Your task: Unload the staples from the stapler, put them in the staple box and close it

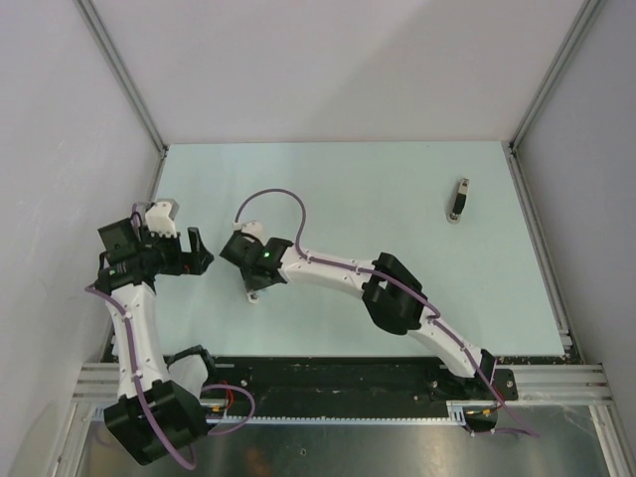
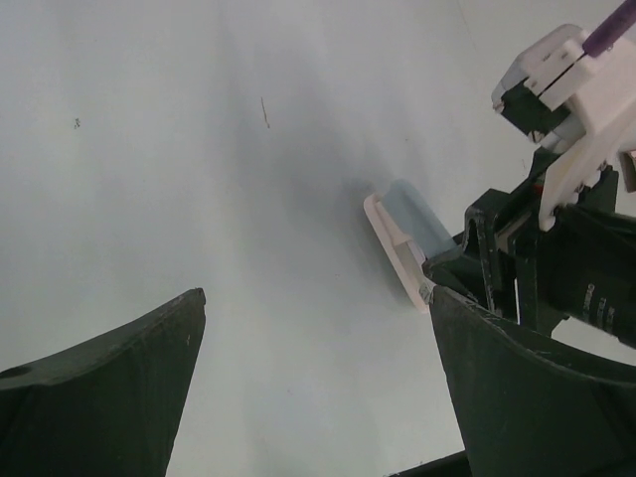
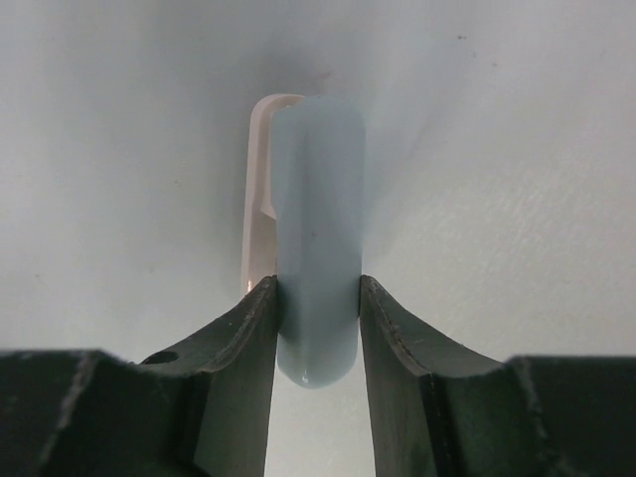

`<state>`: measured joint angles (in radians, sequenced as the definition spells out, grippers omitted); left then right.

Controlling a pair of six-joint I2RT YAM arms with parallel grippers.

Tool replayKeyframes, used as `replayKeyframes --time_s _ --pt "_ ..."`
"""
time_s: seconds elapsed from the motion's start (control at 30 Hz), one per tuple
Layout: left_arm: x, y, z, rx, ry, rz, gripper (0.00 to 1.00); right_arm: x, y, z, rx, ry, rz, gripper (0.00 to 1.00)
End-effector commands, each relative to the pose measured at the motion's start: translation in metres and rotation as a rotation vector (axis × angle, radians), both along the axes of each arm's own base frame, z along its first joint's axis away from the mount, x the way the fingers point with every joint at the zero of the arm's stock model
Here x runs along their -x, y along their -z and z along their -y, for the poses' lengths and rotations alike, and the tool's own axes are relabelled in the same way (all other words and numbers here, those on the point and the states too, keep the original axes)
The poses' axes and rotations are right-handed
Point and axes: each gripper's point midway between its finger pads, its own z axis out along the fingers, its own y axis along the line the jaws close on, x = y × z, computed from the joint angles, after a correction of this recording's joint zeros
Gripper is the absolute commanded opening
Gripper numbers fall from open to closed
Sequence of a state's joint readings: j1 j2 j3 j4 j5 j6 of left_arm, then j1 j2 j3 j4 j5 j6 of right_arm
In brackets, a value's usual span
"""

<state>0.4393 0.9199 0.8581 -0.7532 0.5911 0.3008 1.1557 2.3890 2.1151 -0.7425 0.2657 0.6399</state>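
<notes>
Table point(image 1: 397, 179): right tool point(image 3: 318, 298) clamps stapler point(image 3: 316, 199); staples point(image 1: 457, 199), perhaps, well apart.

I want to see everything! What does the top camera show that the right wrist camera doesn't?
Only the top camera shows both whole arms, the left tool wide open, and a small dark object far off on the right. Only the right wrist camera shows, up close, how the right tool pinches the pale blue stapler, with a pink part alongside. Both show that tool, a bit of the stapler and the pale table.
</notes>
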Motion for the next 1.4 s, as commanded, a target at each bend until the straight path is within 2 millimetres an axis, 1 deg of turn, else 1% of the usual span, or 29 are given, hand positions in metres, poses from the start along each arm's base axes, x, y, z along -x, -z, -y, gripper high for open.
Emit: replayKeyframes --time_s 0.0,0.13,0.27,0.47,0.6,0.7,0.77,0.83,0.93,1.0,1.1,1.17,1.27,1.37 --pt "-0.004 -0.010 0.000 -0.015 0.048 0.036 0.99 -0.008 -0.019 -0.007 0.005 0.067 0.074 0.37" --pt "-0.006 -0.011 -0.001 -0.024 0.051 0.037 0.99 -0.012 -0.036 -0.008 0.053 0.086 0.158 0.34" --pt "-0.009 -0.014 -0.001 -0.015 0.059 0.042 0.99 -0.015 -0.041 -0.003 0.080 0.104 0.197 0.32" --pt "-0.014 -0.016 0.005 0.040 0.077 0.031 0.99 -0.022 -0.037 0.013 0.156 0.126 0.241 0.31" --pt "-0.023 -0.019 0.009 0.108 0.087 0.011 0.99 -0.029 -0.029 0.029 0.227 0.139 0.261 0.31" --pt "-0.027 -0.021 0.011 0.140 0.090 0.006 1.00 -0.030 -0.021 0.035 0.254 0.132 0.254 0.32" --pt "-0.028 -0.023 0.011 0.146 0.087 0.006 0.99 -0.027 -0.014 0.034 0.261 0.116 0.239 0.34" --pt "-0.027 -0.024 0.010 0.140 0.085 0.011 1.00 -0.025 -0.007 0.031 0.265 0.105 0.224 0.39" --pt "-0.026 -0.026 0.010 0.124 0.083 0.022 0.99 -0.021 0.003 0.026 0.260 0.087 0.191 0.50" --pt "-0.025 -0.028 0.009 0.117 0.080 0.026 0.99 -0.018 0.006 0.021 0.241 0.075 0.168 0.56" --pt "-0.025 -0.029 0.008 0.112 0.079 0.027 1.00 -0.013 0.000 0.015 0.201 0.062 0.144 0.64" --pt "-0.026 -0.029 0.008 0.109 0.080 0.026 0.99 -0.010 -0.006 0.012 0.175 0.058 0.132 0.67" --pt "-0.026 -0.030 0.008 0.111 0.080 0.024 1.00 -0.007 -0.017 0.011 0.135 0.055 0.123 0.68" --pt "-0.027 -0.031 0.008 0.111 0.082 0.028 1.00 -0.005 -0.025 0.011 0.105 0.055 0.115 0.67"
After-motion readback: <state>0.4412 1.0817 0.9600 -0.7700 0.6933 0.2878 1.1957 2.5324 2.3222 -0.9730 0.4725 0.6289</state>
